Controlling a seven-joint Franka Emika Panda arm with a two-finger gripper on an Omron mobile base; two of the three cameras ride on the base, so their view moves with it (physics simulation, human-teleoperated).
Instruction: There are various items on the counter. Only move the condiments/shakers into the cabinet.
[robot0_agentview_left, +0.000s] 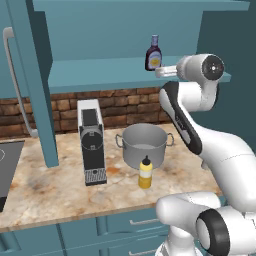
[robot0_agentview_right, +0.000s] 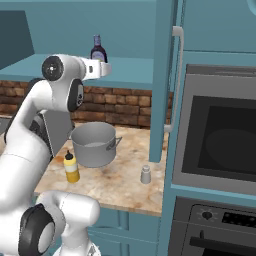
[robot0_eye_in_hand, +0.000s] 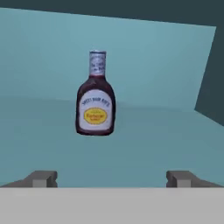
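Nearest you, the arm's two dark fingers (robot0_eye_in_hand: 112, 177) stand wide apart with nothing between them, aimed level into the teal-blue wall cabinet (robot0_agentview_left: 100, 75). Straight ahead of them, clear of both tips and a little left of the midline in the hand view, the dark brown sauce bottle with the blue cap (robot0_eye_in_hand: 96, 96) stands upright on the flat teal shelf, its long axis vertical and its label facing the fingers; I judge that one delivered. So the relation that matters now runs the other way: what is left lies below and behind the hand, down on the beige-and-tan marbled table (robot0_agentview_left: 55, 190). The yellow squeeze bottle with the black nozzle (robot0_agentview_left: 145, 173) stands upright just in front of the steel two-handled pot (robot0_agentview_left: 144, 144), near the table's front edge and close to the arm's base. The small grey-white shaker (robot0_agentview_right: 145, 174) stands apart from it, further to the arm's right, near the foot of the tall teal panel beside the oven. You would most likely back the hand out of the cabinet and drop to the yellow bottle first, as it looks the nearer of the two, approaching from the side so the pot behind it stays untouched.
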